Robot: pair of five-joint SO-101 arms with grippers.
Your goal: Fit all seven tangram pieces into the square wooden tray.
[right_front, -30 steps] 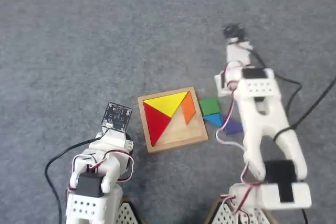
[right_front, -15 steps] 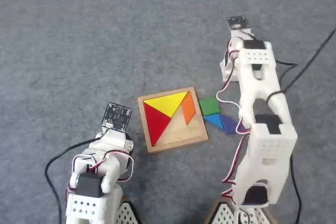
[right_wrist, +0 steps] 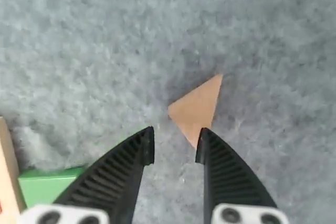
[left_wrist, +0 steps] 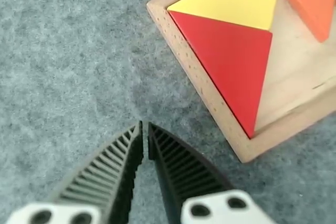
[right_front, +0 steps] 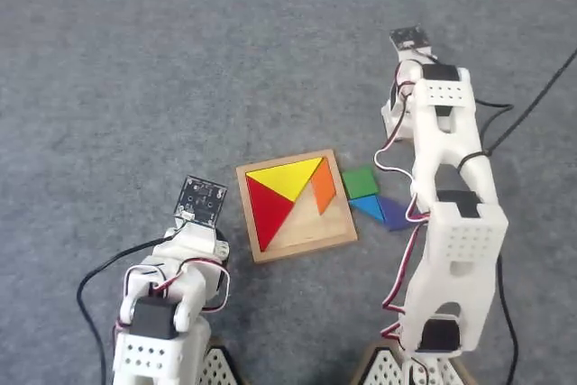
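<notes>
Tan triangle [right_wrist: 197, 109] lies by the parted right jaws, green square [right_wrist: 50, 184] near; left jaws clenched beside tray [left_wrist: 182, 51].

High camera looks down from afar; wrist cameras look down close, left sharing the tray [right_front: 308, 247]
</notes>
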